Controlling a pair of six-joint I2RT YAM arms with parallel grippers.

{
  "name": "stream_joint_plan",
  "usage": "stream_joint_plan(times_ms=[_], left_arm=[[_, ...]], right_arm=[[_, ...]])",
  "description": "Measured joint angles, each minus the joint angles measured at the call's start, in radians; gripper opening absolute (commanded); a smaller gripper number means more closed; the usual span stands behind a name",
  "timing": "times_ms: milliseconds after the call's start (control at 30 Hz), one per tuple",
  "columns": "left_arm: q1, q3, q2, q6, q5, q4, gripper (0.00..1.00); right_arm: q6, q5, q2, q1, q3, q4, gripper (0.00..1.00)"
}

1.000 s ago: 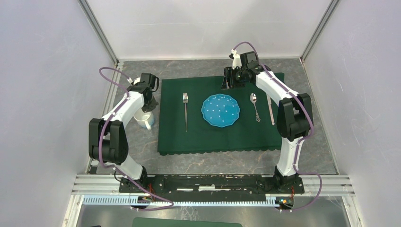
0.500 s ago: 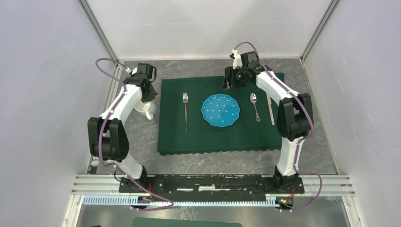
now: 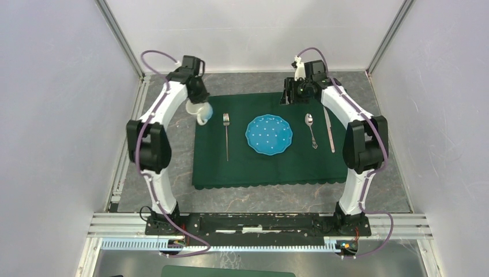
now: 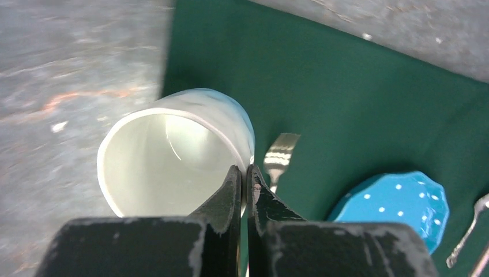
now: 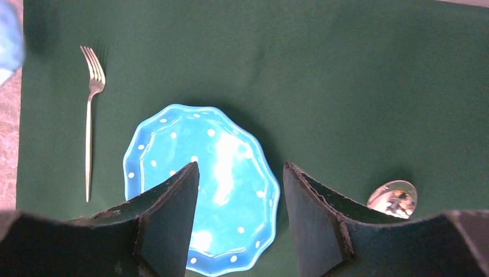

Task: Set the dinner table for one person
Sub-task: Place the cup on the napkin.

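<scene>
The dinner table (image 3: 259, 199) is seen as a wide grey stone-look surface, and a green cloth (image 3: 259, 167) is spread across its middle to mark the place setting. On the cloth a blue dotted plate (image 3: 269, 134) is centred, with a fork (image 3: 226, 135) laid to its left and a spoon (image 3: 311, 130) and knife (image 3: 330, 133) to its right, as is usual for one diner. A pale cup (image 4: 167, 156) is pinched by its wall in the left gripper (image 4: 242, 173), one finger inside the rim and one outside, so that it hangs tilted. It is held over the cloth's far left corner, just beyond the fork's tines, presumably the spot meant for the drink. Its base is clear of the cloth. The right gripper (image 5: 239, 167) is held spread and empty above the plate's far side, apparently kept clear of the work.
</scene>
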Motion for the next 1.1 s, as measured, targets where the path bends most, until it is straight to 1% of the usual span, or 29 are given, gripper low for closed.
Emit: stream_joint_plan(times_ms=[133,267,400,467,633,833,1100], left_arm=[[-0.086,0.187,0.171,0.021,0.072,-0.036,0.02],[-0.175,0.347,0.302,0.045,0.117,-0.071,0.02],[-0.247,0.483,0.384,0.064,0.143,-0.116,0.02],[-0.270,0.527,0.407,0.071,0.160,-0.130,0.02],[-0.295,0.562,0.415,0.089,0.177,-0.153,0.02],[-0.290,0.563,0.415,0.118,0.153,-0.166,0.02],[-0.288,0.576,0.415,0.125,0.166,-0.154,0.02]], right_arm=[[0.000,0.015,-0.016,-0.025,0.000,0.000,0.59],[0.001,0.036,-0.031,-0.055,0.000,0.000,0.59],[0.005,0.051,-0.043,-0.085,-0.008,0.000,0.59],[0.005,0.055,-0.045,-0.096,-0.009,0.000,0.59],[0.008,0.055,-0.048,-0.108,-0.017,0.000,0.59],[0.013,0.054,-0.061,-0.107,-0.045,0.000,0.59],[0.013,0.054,-0.101,-0.107,-0.082,0.000,0.59]])
